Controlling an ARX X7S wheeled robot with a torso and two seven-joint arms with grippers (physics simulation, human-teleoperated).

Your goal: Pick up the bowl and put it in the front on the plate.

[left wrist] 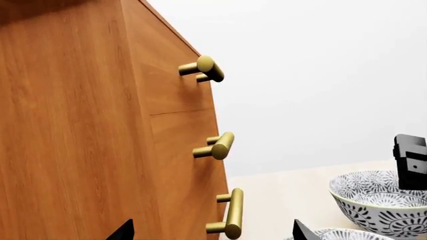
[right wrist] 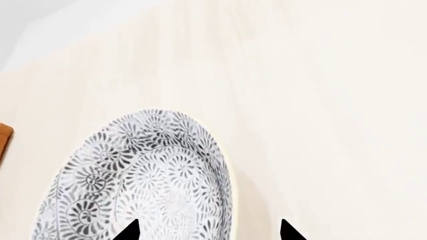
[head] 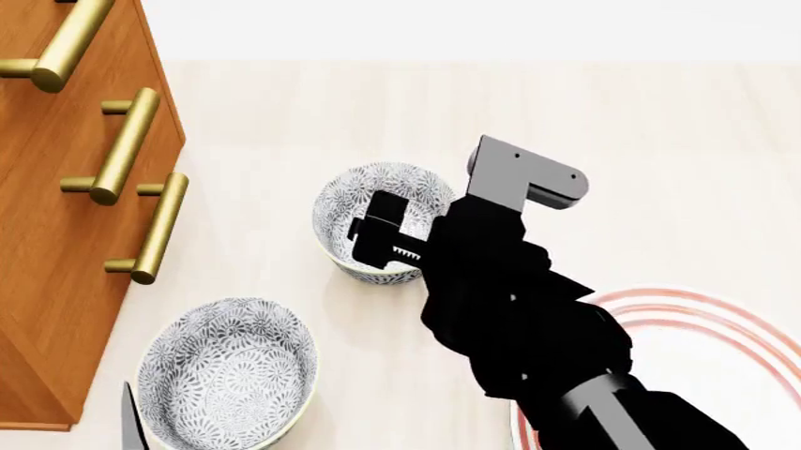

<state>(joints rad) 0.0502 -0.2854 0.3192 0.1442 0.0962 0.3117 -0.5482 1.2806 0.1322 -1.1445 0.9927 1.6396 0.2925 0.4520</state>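
Two floral grey-and-white bowls show in the head view. My right gripper (head: 373, 232) hangs over the farther bowl (head: 398, 186). In the right wrist view this gripper (right wrist: 208, 232) is open and straddles the rim of that bowl (right wrist: 147, 180), one fingertip over the inside and the other outside the wall; I cannot tell if they touch it. The white plate (head: 719, 323) with red rings lies at the lower right, partly hidden by my right arm. My left gripper (left wrist: 213, 232) is open and empty beside the wooden cabinet.
A wooden cabinet (head: 44, 234) with brass bar handles (head: 126, 145) stands at the left. The nearer bowl (head: 225, 370) sits in front of it, close to my left fingertip (head: 129, 422). The left wrist view also catches the farther bowl (left wrist: 380, 205) and the cabinet's handles (left wrist: 220, 145).
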